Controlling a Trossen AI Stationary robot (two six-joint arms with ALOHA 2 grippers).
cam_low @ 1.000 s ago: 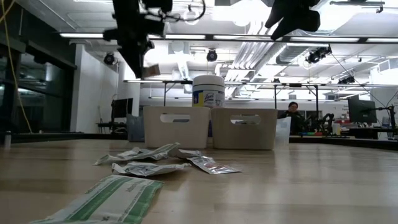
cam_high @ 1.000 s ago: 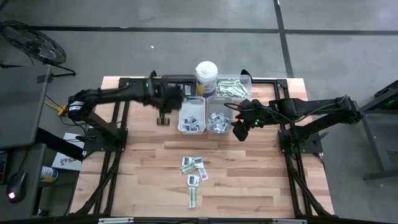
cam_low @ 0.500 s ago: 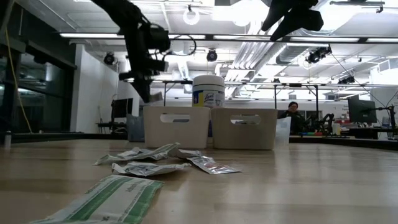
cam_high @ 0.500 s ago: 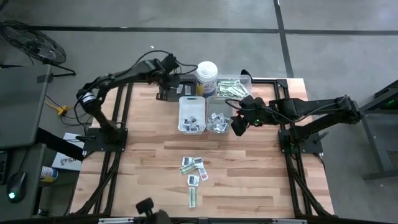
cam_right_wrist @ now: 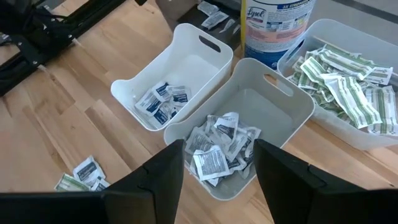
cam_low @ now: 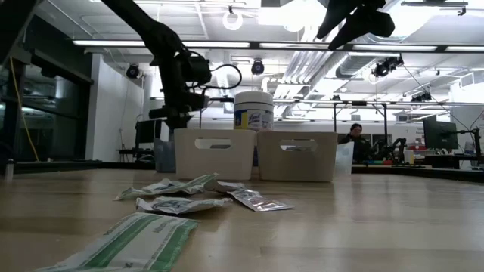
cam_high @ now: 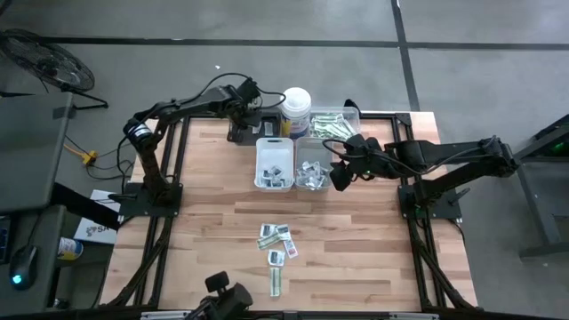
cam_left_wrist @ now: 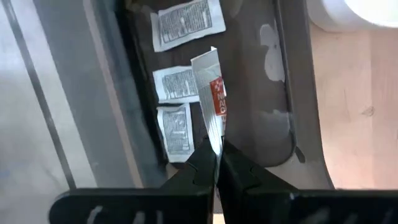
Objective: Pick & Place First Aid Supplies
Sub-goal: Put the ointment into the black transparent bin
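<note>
My left gripper [cam_left_wrist: 217, 152] is shut on a white packet with a red mark [cam_left_wrist: 211, 81]. It hovers over a dark tray [cam_left_wrist: 261, 93] at the table's far edge, left of the white canister [cam_high: 295, 107]. Three white packets [cam_left_wrist: 186, 18] lie flat in that tray. My right gripper [cam_right_wrist: 217, 180] stands open in the air just right of two white bins [cam_right_wrist: 180, 68] [cam_right_wrist: 267, 106], which hold white sachets. Loose first aid packets [cam_high: 277, 240] and a green strip [cam_high: 276, 280] lie flat on the near table. My left gripper pinches one end of the white packet [cam_left_wrist: 216, 134] between its two fingertips. The fingers point steeply down over the dark tray. The packet shows nearly edge-on and sticks out past the fingertips toward the tray floor; I cannot tell whether it touches the floor.
A clear tray [cam_right_wrist: 348, 74] full of green-and-white strips stands at the far right, beside the canister. Bare wood lies between the bins and the loose packets, and along the table's left and right sides. A person [cam_low: 355, 136] sits in the room behind.
My left gripper has swung from beside the left white bin toward the table's far edge and come down over the dark tray, staying shut on the packet. My right gripper has rolled slightly in place.
</note>
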